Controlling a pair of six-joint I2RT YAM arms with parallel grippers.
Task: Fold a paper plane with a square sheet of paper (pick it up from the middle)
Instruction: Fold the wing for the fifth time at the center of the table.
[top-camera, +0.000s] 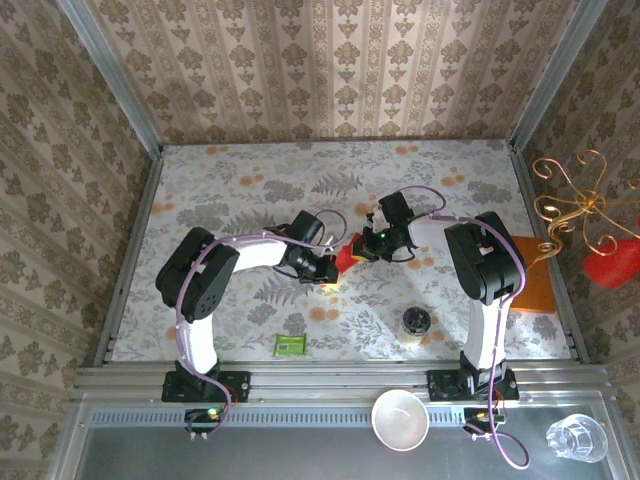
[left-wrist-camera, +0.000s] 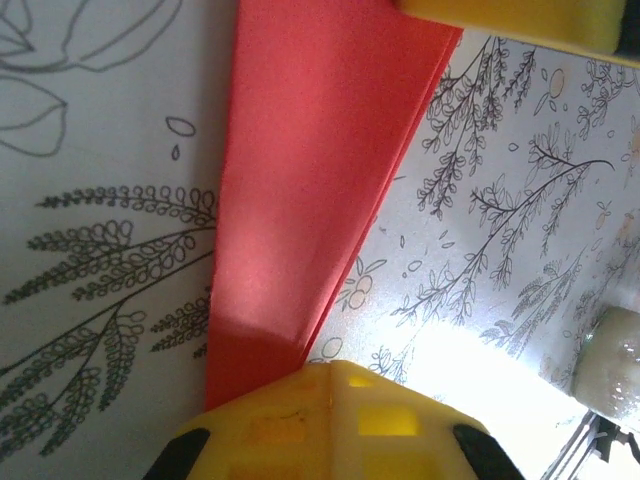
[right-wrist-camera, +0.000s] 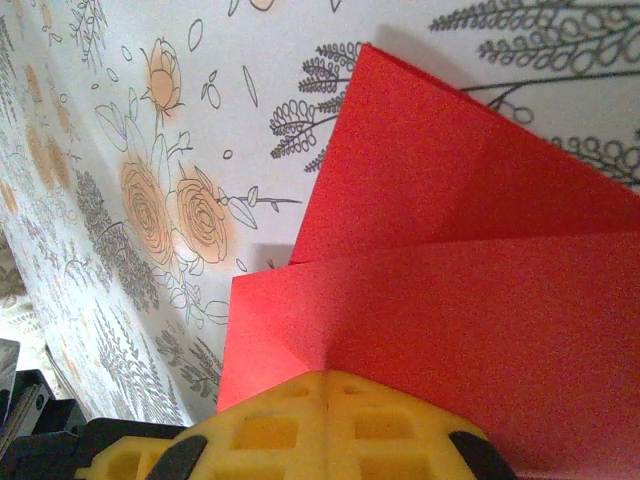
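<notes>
The square sheet of paper (top-camera: 347, 256) is bright red and creased into a smaller layered shape, lying between my two grippers at the table's middle. My left gripper (top-camera: 326, 270) is shut at its near-left end. In the left wrist view a long red folded strip (left-wrist-camera: 300, 180) runs down to the closed yellow fingertips (left-wrist-camera: 330, 372), its layered edge meeting their seam. My right gripper (top-camera: 366, 246) is shut on the far-right end. In the right wrist view two red layers (right-wrist-camera: 470, 250) spread out, and a crease runs into the closed tips (right-wrist-camera: 327, 380).
An orange pad (top-camera: 537, 278) lies at the table's right edge. A small green packet (top-camera: 290, 346) and a little jar (top-camera: 416, 322) sit near the front. A white cup (top-camera: 400, 418) and a glass (top-camera: 577, 437) stand on the front ledge. The right gripper's yellow finger (left-wrist-camera: 510, 22) reaches close over the strip.
</notes>
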